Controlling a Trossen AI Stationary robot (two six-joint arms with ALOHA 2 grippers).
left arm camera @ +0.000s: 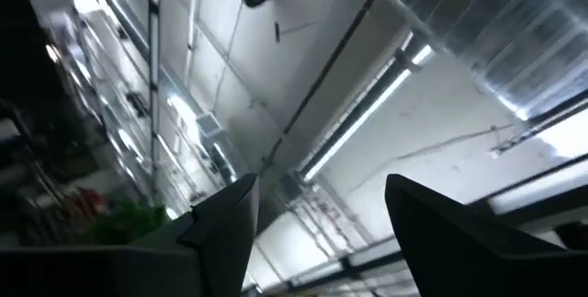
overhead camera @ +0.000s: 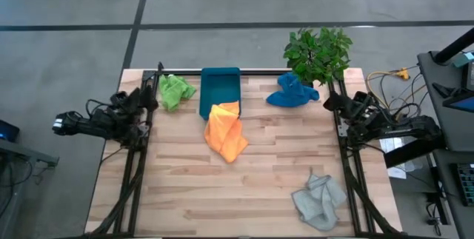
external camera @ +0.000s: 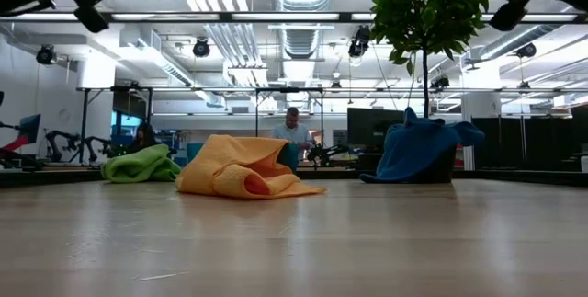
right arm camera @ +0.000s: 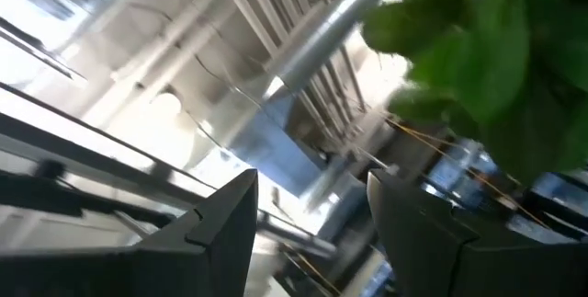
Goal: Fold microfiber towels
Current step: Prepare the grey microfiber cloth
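**Ana:** High view first. Both arms are moving at the table's sides, and none of the four towels is folded. The orange towel (overhead camera: pixel 226 132) lies crumpled near the middle, its far edge draped over the near lip of the teal tray (overhead camera: pixel 220 83). The lime green towel (overhead camera: pixel 175 90) is bunched at the far left, the blue towel (overhead camera: pixel 292 92) is heaped against the potted plant (overhead camera: pixel 318 52), and the grey towel (overhead camera: pixel 319 201) is rumpled near the front right corner.

**Ben:** And the grippers?

**Ana:** The left gripper (left arm camera: pixel 317 233) and the right gripper (right arm camera: pixel 312 223) both point up at the ceiling, fingers apart with nothing between them.

**Ben:** So how should the first fold go?

**Ana:** I'd judge the orange one the natural start, being central. It should be drawn off the tray onto bare wood and spread flat before folding. Pinching two neighbouring corners, one per gripper, would keep the soft cloth from bunching.

**Ben:** What does the low view add?

**Ana:** Height. It shows the orange towel humped with an open fold and the blue one standing tall, which the top-down picture flattens. It also shows a person seated in the room beyond. It misses the grey towel entirely, and the tray is partly hidden behind the orange cloth. The wrist views show only ceiling and leaves, no towels.
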